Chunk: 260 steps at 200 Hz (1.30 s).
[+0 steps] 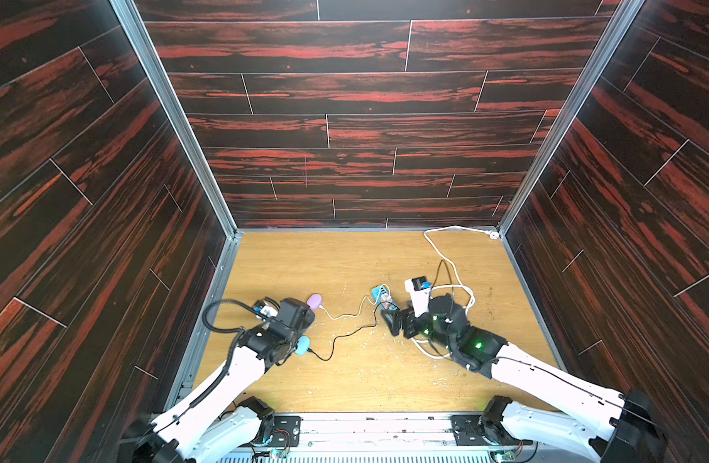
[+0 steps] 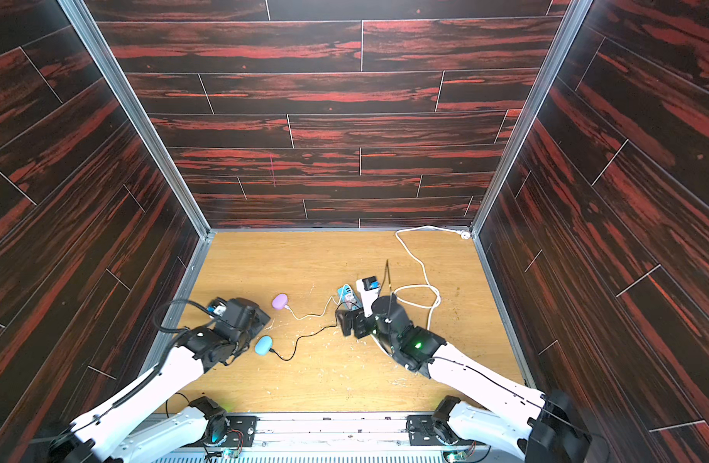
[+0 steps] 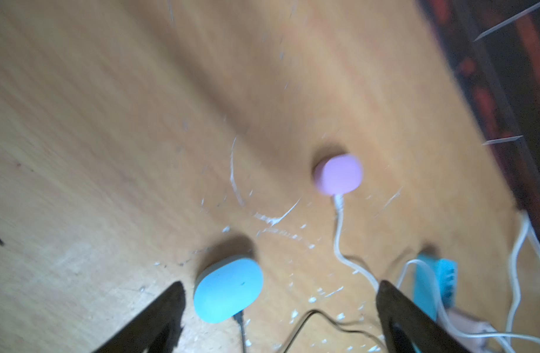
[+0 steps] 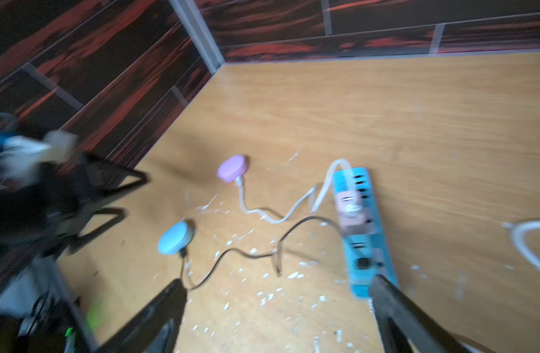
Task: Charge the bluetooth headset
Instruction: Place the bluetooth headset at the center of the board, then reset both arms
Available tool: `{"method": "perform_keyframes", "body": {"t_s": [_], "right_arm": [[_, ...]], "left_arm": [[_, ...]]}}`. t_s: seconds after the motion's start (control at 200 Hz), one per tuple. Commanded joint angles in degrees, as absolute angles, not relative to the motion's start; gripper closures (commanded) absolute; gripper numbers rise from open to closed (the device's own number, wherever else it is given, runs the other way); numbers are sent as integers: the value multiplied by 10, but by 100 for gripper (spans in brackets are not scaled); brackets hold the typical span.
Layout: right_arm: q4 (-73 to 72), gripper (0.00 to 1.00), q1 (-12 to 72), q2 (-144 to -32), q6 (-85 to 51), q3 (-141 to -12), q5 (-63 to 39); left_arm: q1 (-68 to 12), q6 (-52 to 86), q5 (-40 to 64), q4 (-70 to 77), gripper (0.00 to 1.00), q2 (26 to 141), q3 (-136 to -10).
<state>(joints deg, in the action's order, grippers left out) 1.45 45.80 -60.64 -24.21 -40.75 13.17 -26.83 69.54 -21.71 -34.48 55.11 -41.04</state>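
Note:
A light-blue oval headset case (image 3: 228,289) lies on the wooden table with a black cable (image 3: 311,314) plugged into it. A purple oval case (image 3: 338,174) lies farther back with a white cable (image 3: 339,241) plugged in. Both cables run to a blue power strip (image 4: 360,226). My left gripper (image 3: 281,292) hovers open just above the blue case (image 2: 263,345), which sits by one finger, untouched. Open and empty, my right gripper (image 4: 277,284) stands at the near end of the strip (image 1: 381,296). In both top views the purple case (image 1: 314,301) lies beyond the left wrist.
A thick white power cord (image 1: 449,260) loops from the strip to the back right corner. White flecks (image 4: 262,296) litter the table between the arms. Dark wood-pattern walls (image 1: 104,240) close in the table on three sides.

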Motion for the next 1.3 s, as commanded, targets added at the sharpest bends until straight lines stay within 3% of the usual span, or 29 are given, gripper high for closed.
{"method": "perform_keyframes", "body": {"t_s": [0.0,0.15,0.271,0.376,0.441,0.571,0.832,0.942,0.992,1.067,1.092,1.147,1.247,1.297], "right_arm": [[55,1,402,-598,-244,-431,181],[56,1,315,-616,-232,-453,279],[32,1,252,-665,-231,-455,418],[-34,1,200,-703,-202,-430,462],[-127,1,179,-729,-150,-392,492],[-350,1,164,-798,-22,-315,547],[-733,1,106,-873,54,-170,438],[-801,2,90,-906,48,-145,388],[-771,3,84,-890,32,-143,370],[-742,9,37,-873,-3,-134,253],[-725,2,15,-869,-18,-133,206],[-764,1,-22,-909,-34,-132,112],[-691,1,-22,-906,-39,-168,126],[-677,1,-22,-891,-38,-162,127]], "left_arm": [[-251,605,-272,-405,0,546,-444],[-193,507,-290,-353,0,561,-469],[-177,417,-355,-306,0,595,-505],[-176,290,-458,-177,0,616,-475],[-168,220,-522,-103,0,645,-449],[-131,178,-543,-36,0,716,-432],[-100,134,-521,243,0,802,-322],[-93,113,-500,337,1,821,-283],[-93,83,-477,372,3,815,-266],[-84,56,-443,483,4,810,-215],[-78,60,-436,518,4,814,-197],[-62,69,-410,606,2,838,-163],[-55,36,-294,588,1,875,-178],[-48,37,-296,613,0,903,-189]]}}
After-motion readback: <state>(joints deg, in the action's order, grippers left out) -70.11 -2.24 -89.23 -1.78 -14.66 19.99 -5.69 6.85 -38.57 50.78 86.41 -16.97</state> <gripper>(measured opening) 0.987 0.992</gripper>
